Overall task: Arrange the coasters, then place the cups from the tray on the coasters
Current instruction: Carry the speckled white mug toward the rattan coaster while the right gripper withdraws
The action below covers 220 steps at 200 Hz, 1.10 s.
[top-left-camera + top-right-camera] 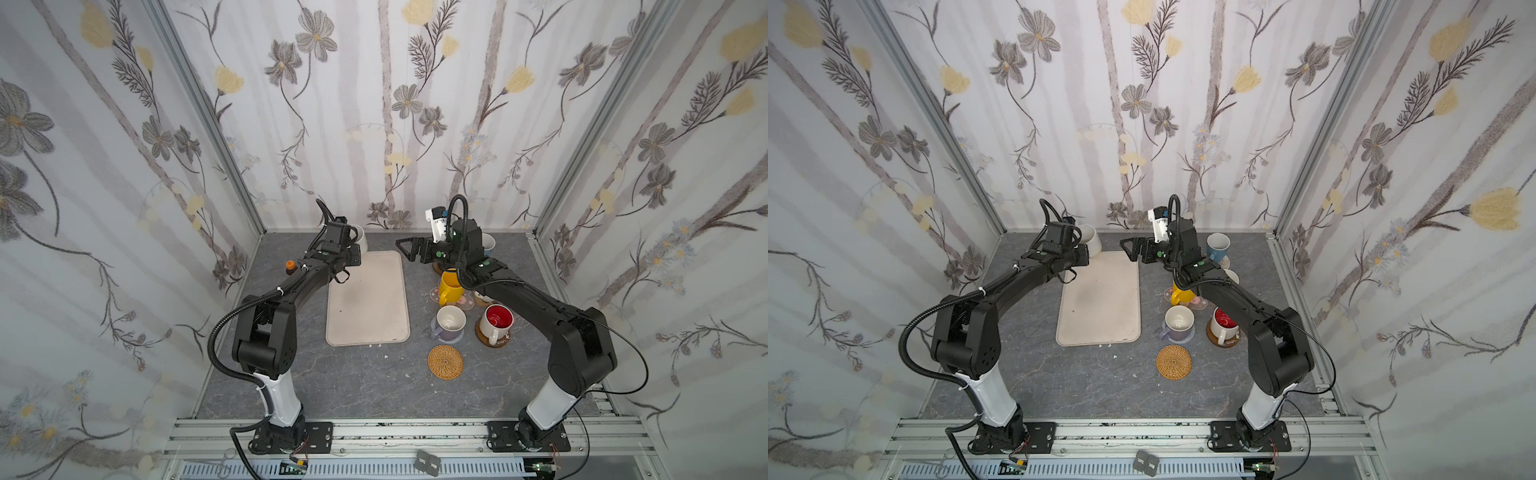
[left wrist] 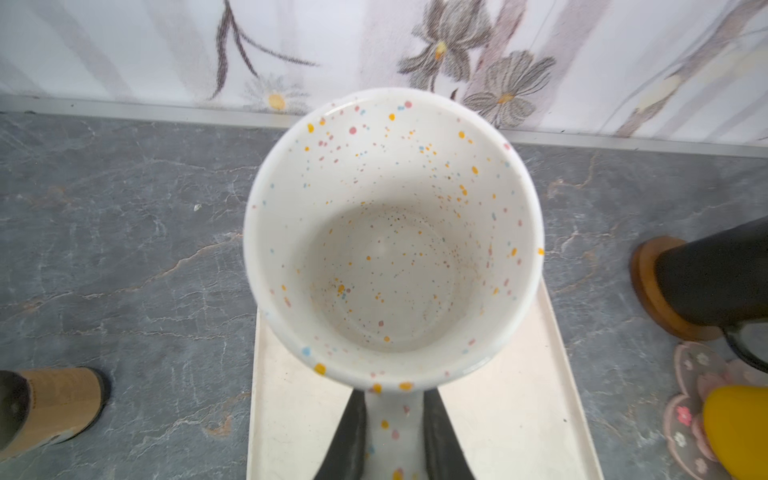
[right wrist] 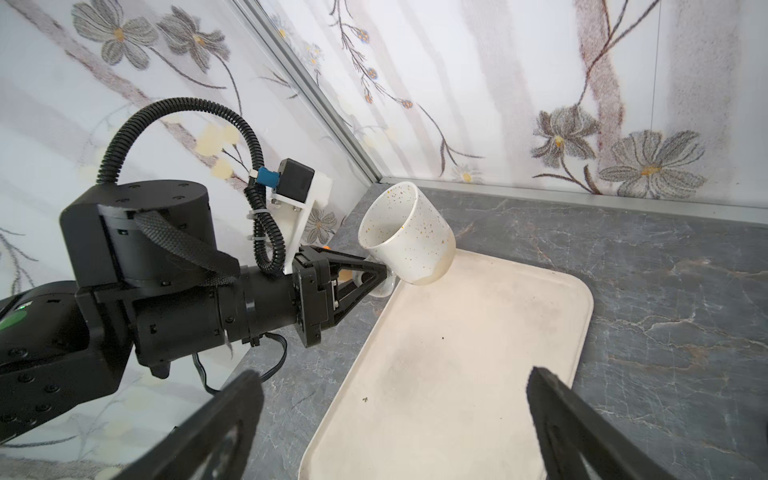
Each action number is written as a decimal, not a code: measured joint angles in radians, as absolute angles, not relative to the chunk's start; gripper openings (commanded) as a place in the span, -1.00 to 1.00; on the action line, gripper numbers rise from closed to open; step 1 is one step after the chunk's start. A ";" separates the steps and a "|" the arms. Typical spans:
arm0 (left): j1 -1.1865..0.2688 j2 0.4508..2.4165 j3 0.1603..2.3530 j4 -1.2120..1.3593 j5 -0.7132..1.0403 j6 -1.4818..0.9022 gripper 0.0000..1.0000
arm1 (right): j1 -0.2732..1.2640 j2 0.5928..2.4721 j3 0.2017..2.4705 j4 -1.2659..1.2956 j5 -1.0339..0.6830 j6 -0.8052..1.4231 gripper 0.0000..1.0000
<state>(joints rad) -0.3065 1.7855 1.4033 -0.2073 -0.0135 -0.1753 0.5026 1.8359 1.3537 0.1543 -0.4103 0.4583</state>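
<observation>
Left gripper [image 3: 380, 279]: I read the jaws as drawn narrow and clamped on the handle of the speckled white mug [image 2: 390, 232]. In the left wrist view a finger [image 2: 351, 436] lies along each side of the handle.
Speckled white mug: tilted, with its mouth toward the left arm, over the tray's far left corner and near the tabletop's far edge. I cannot tell whether its base touches the tray.
Tray [image 1: 365, 307]: flat on the middle of the tabletop [image 1: 332, 382], long sides running far to near.
Right gripper [image 1: 405, 250]: jaws spread wide and holding nothing. It hangs at the tray's far right corner, with its tips aimed toward the left arm.
Yellow mug [image 1: 451, 284]: upright on the pink blossom coaster [image 1: 434, 294], between the tray and the tabletop's right edge.
Lavender mug [image 1: 449, 322]: upright on the grey-blue crochet coaster [image 1: 459, 336], on the near side of the yellow mug.
Red-lined white mug [image 1: 496, 322]: upright on a brown wood coaster [image 1: 481, 336], just beside the lavender mug on its right-edge side.
Tan rattan coaster [image 1: 446, 361]: flat, the coaster closest to the tabletop's near edge.
Light blue mug [image 1: 1218, 245]: upright near the far edge, behind the right wrist. I cannot make out what it stands on.
Black mug [image 2: 715, 282]: on a brown disc coaster [image 2: 646, 286]. I see it only in the left wrist view.
Orange-capped bottle [image 1: 289, 266]: upright between the tray and the tabletop's left edge, beside the left arm.
</observation>
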 measured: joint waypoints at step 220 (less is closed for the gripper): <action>-0.813 1.319 1.104 -0.262 0.095 -0.021 -1.00 | 0.260 1.146 0.960 -0.168 -0.382 0.407 0.99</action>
